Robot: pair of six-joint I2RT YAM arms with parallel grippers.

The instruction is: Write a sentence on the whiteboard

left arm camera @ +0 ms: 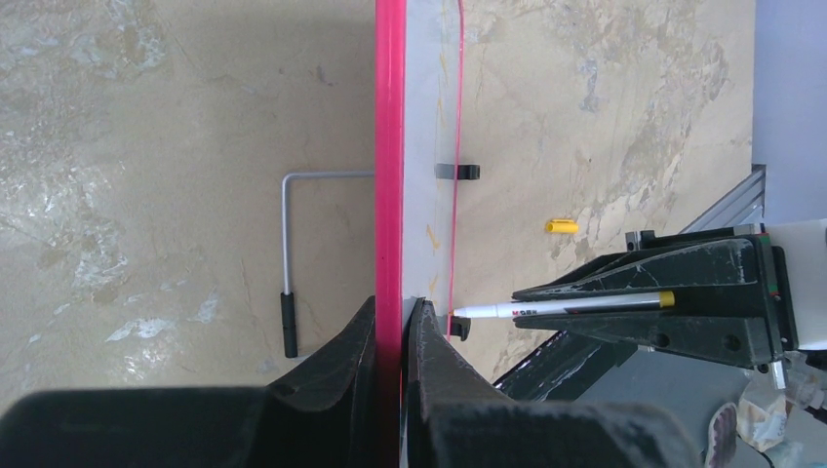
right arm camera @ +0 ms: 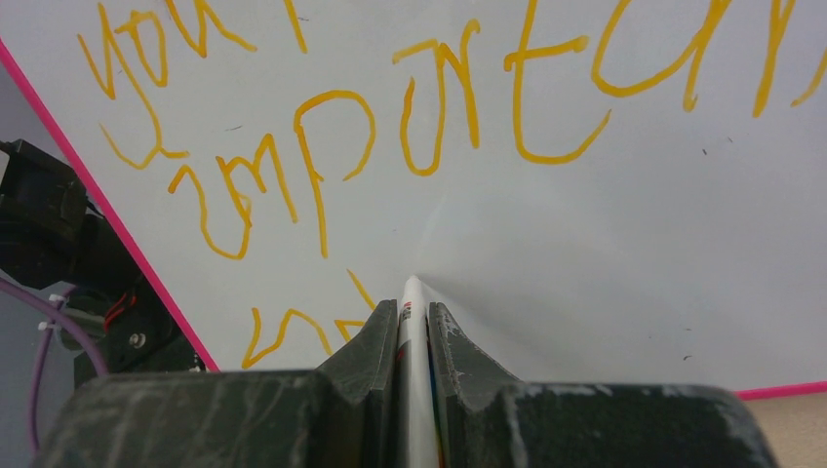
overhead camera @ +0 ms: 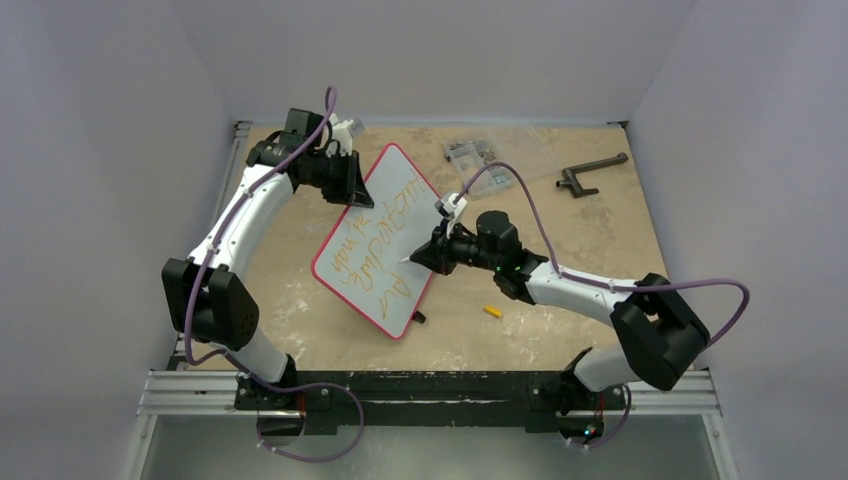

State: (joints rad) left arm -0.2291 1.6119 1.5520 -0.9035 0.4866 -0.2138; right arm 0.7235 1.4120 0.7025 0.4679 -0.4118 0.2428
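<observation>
The whiteboard (overhead camera: 400,170) with its red rim is propped up at a slant in the middle of the table. My left gripper (overhead camera: 352,187) is shut on its far upper edge; the left wrist view shows the jaws clamped on the red rim (left arm camera: 390,146). The sentence (overhead camera: 375,245) runs in orange-yellow slanted lines, starting with "you" (right arm camera: 127,44), then "important" (right arm camera: 439,107), with a few strokes of a third line (right arm camera: 283,331). My right gripper (overhead camera: 425,257) is shut on a white marker (right arm camera: 413,312), whose tip touches the board beside those last strokes (left arm camera: 458,313).
A small yellow cap (overhead camera: 491,311) lies on the table in front of the board. A clear parts box (overhead camera: 480,152) and a dark handle tool (overhead camera: 590,172) sit at the back right. Behind the board is its wire stand (left arm camera: 285,244). Small black tabs (left arm camera: 458,172) stick out of its edge.
</observation>
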